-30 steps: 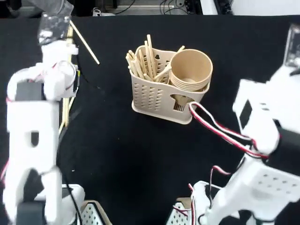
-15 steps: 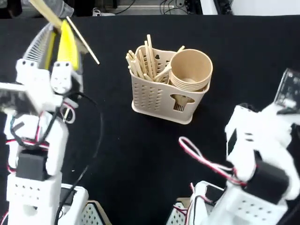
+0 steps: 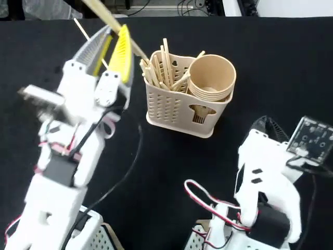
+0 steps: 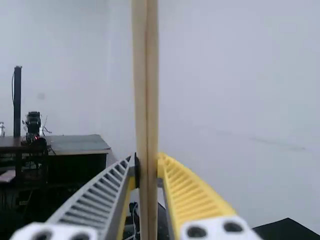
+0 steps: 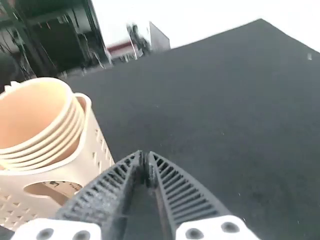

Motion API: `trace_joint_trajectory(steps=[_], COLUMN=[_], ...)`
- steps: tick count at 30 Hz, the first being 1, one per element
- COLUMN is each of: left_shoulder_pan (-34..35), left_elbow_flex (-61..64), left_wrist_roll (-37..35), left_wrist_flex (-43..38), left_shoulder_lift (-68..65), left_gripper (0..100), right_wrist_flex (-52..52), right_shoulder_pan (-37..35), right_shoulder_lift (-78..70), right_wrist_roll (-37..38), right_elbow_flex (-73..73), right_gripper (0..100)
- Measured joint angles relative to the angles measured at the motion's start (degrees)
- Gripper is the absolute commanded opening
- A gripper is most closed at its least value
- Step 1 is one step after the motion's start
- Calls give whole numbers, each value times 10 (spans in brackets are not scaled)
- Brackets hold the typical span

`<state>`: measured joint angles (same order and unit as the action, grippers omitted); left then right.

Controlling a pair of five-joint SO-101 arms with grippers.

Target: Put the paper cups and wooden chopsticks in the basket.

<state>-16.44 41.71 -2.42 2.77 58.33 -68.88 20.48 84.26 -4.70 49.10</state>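
Observation:
In the high view my left gripper (image 3: pixel 116 30) is shut on a pair of wooden chopsticks (image 3: pixel 99 10), held in the air just left of the basket (image 3: pixel 166 107). The left wrist view has the same chopsticks (image 4: pixel 145 100) standing upright between the grey and yellow fingers (image 4: pixel 175 185). The basket holds several chopsticks (image 3: pixel 161 65) and a stack of paper cups (image 3: pixel 212 78). One loose chopstick (image 3: pixel 81 29) lies on the table behind the left arm. My right gripper (image 3: pixel 264 121) is shut and empty, well above the table to the right of the basket (image 5: pixel 30 200) and cups (image 5: pixel 35 120).
The black table (image 3: pixel 270 57) is bare to the right of and behind the basket. Both arm bases and red-white cables (image 3: pixel 208 200) sit along the front edge. Clutter and cables lie beyond the far table edge.
The left arm has lifted the chopstick pair higher and swung right toward the basket. The right arm has drawn back toward the front edge.

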Motion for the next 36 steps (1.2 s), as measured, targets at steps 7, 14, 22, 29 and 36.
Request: trace_joint_trajectory(steps=[7,14,22,29,36], left_shoulder_pan=[-1,-3,-11,-45,-4], left_elbow_flex=[14,14,35,14,-132], left_wrist_roll=[-47,-49,-48,-65,-105], left_wrist_flex=[-66,-66,-66,47,276], left_shoulder_lift=[-134,-167,-171,-170,-170], left_gripper=[28,28,37,170,171], right_wrist_flex=[3,3,3,11,17], right_shoulder_pan=[-2,-4,-4,-4,-4], right_shoulder_lift=[58,103,104,104,104], right_wrist_roll=[0,0,0,11,16], right_elbow_flex=[33,41,42,56,62], right_gripper=[22,22,22,22,22])
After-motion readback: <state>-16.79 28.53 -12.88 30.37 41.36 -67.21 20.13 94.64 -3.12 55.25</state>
